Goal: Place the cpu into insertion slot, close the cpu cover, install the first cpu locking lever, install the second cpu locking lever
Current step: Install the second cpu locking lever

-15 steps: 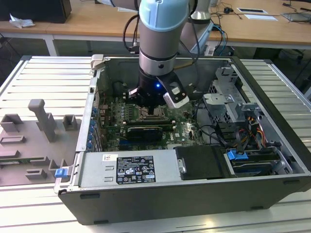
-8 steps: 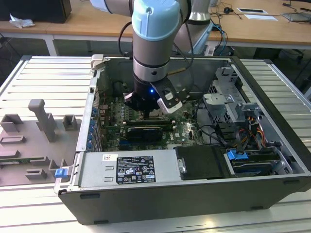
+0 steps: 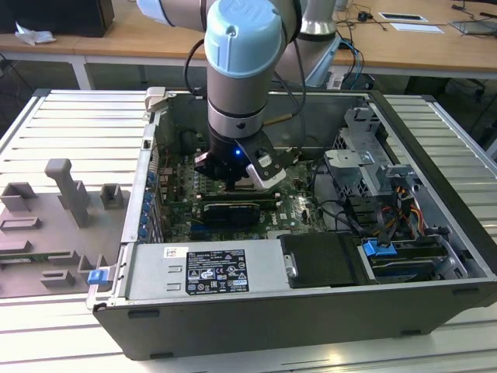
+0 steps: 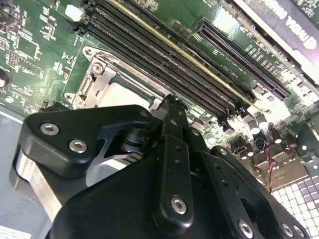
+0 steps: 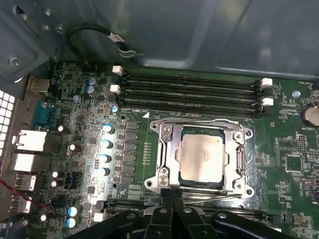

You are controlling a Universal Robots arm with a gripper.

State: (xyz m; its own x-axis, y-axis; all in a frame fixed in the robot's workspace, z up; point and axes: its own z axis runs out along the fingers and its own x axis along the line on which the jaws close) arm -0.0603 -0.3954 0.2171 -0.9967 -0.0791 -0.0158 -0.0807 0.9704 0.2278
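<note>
In the first wrist view the cpu [image 5: 201, 158] lies flat in the insertion slot [image 5: 238, 186], its pale metal top showing through the cut-out of the cpu cover [image 5: 168, 149], which lies down over it. Thin wire levers run along two opposite sides of the socket. My gripper [image 5: 172, 195] is shut, its two black fingers pressed together with nothing visible between them, tips right at the socket's edge near a round screw [image 5: 162, 174]. In the second wrist view the fingertip [image 4: 169, 102] stands over the socket corner [image 4: 94, 82]. In the exterior view the gripper [image 3: 231, 167] reaches down into the open computer case.
Long black memory slots [image 5: 189, 92] run beside the socket on the green board [image 5: 75, 164]. A long black card [image 3: 229, 210] lies on the board near the gripper. Case walls [image 3: 155, 155], a power supply [image 3: 202, 272] and drive cages [image 3: 365, 163] surround the board. Grey fixtures [image 3: 66, 194] stand at the exterior view's left.
</note>
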